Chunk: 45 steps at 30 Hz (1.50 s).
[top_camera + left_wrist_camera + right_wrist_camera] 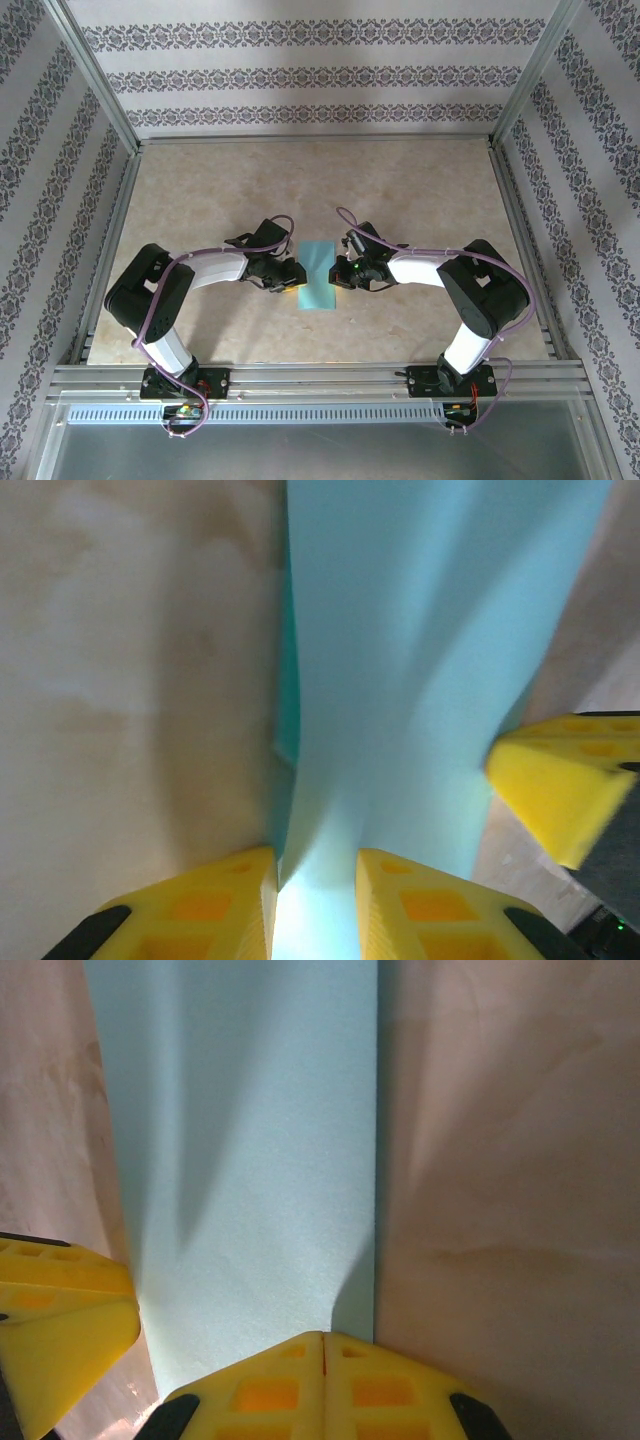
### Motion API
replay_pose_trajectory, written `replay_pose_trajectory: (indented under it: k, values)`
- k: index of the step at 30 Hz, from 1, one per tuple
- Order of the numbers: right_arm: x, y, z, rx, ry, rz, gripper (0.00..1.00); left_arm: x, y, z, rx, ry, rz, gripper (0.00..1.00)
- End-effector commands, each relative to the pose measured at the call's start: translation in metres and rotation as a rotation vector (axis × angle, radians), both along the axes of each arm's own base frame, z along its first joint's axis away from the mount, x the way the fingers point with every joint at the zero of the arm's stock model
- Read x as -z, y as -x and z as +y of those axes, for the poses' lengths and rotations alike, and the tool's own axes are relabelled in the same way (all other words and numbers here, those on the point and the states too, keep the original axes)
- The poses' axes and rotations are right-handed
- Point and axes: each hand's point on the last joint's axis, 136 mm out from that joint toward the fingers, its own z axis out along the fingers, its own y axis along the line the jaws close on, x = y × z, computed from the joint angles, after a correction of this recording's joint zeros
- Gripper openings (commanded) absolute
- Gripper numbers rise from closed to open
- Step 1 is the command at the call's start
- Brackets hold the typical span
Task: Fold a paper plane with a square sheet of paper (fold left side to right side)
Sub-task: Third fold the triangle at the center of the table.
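The teal sheet of paper (318, 275) is seen lying on the marbled table (420, 180) as a tall narrow strip, folded over on itself, and it's boxed in between the 2 grippers. The left gripper (291, 284) is moving at the strip's left edge. On the left wrist cam its 2 yellow fingers (215, 910) are held a small gap apart, and the paper (420, 660) is bowed up off the table and drawn straight down into that gap. Whether it's actually pinched can't be told, since the gap looks wider than the paper is thick. A darker second layer can be made out just ahead of the left-hand fingertip. The right gripper (341, 271) is set at the opposite edge. Its fingers (260, 1395) are closed flat together, with only a thin seam between them and the paper most likely clamped. The tips are laid over the strip's right edge, and the paper (250, 1160) runs away ahead and to their left.
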Motion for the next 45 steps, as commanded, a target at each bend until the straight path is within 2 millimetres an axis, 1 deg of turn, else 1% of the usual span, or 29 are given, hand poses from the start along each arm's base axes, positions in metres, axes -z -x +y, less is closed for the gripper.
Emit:
replay_pose_trajectory:
  k: [1,4,7,10,14,18,23,25,27,31,34,36,40,43,45]
  values:
    - [0.023,0.013,-0.023,0.021,0.109,0.048,0.0,-0.02,-0.009,-0.02,0.046,0.089,-0.094,0.27]
    - [0.023,0.014,-0.022,0.019,0.107,0.049,0.0,-0.021,-0.01,-0.023,0.051,0.109,-0.093,0.28]
    - [0.022,0.013,-0.023,0.02,0.106,0.047,0.0,-0.022,-0.012,-0.019,0.05,0.074,-0.111,0.29]
    - [0.021,0.013,-0.022,0.018,0.104,0.045,0.0,-0.023,-0.014,-0.015,0.066,0.04,-0.121,0.37]
    - [0.022,0.013,-0.022,0.014,0.104,0.045,0.0,-0.019,-0.019,-0.016,0.079,0.02,-0.121,0.41]
    - [0.022,0.014,-0.023,0.014,0.109,0.044,0.0,-0.018,-0.026,-0.014,0.066,0.016,-0.128,0.42]
    - [0.023,0.014,-0.023,0.009,0.112,0.045,0.0,-0.023,-0.031,-0.014,0.052,0.035,-0.148,0.43]
    - [0.023,0.014,-0.023,0.01,0.112,0.045,0.0,-0.021,-0.031,-0.014,0.055,0.036,-0.14,0.42]
    - [0.023,0.014,-0.023,0.006,0.112,0.043,0.0,-0.018,-0.03,-0.013,0.053,0.026,-0.133,0.38]
    - [0.015,0.009,-0.02,-0.001,0.098,0.008,0.0,-0.012,-0.025,-0.006,0.046,-0.006,-0.108,0.22]
    - [0.0,-0.001,-0.014,-0.012,0.067,-0.057,0.0,-0.008,-0.022,-0.005,0.027,-0.008,-0.081,0.08]
    - [-0.016,-0.009,-0.009,-0.031,0.048,-0.121,0.05,-0.007,-0.02,-0.005,0.006,0.002,-0.063,0.0]
    - [-0.043,-0.017,-0.013,-0.064,0.065,-0.243,0.2,-0.007,-0.021,-0.009,-0.039,0.04,-0.038,0.0]
    - [-0.062,-0.015,-0.019,-0.092,0.085,-0.346,0.33,-0.009,-0.022,-0.014,-0.054,0.067,-0.02,0.0]
    - [-0.073,-0.007,-0.02,-0.133,0.11,-0.431,0.43,-0.01,-0.023,-0.014,-0.065,0.07,-0.014,0.0]
